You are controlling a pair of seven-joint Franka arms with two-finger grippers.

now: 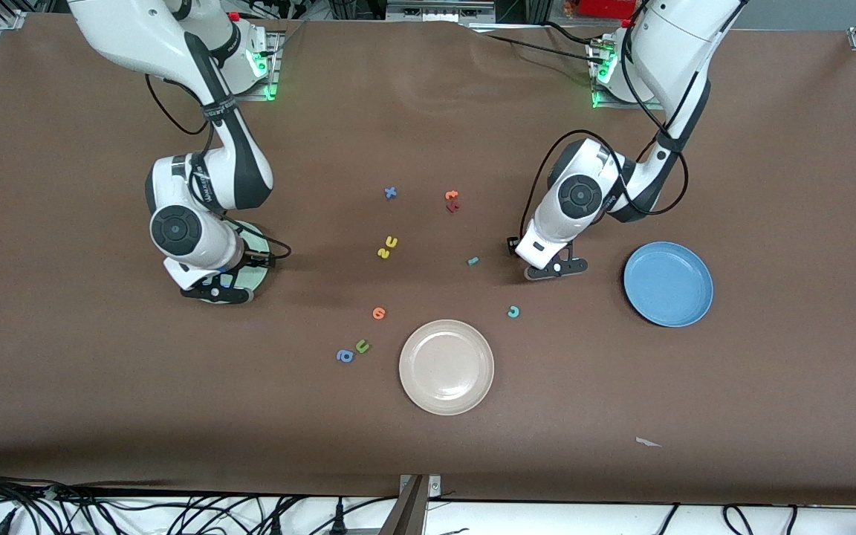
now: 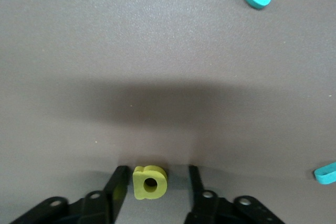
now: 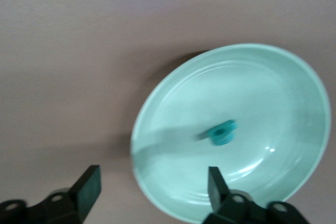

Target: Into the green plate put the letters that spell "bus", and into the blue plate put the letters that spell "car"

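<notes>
Yellow "a" [image 2: 149,182] between left jaws

Left arm low, right gripper [image 3: 149,187] fingers apart.

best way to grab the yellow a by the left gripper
Come straight down with the left gripper, jaws on the two outer flat edges of the yellow "a". It lies flat on the table, hole up, already sitting between the jaws, so the thin sides are the only graspable faces.
</notes>
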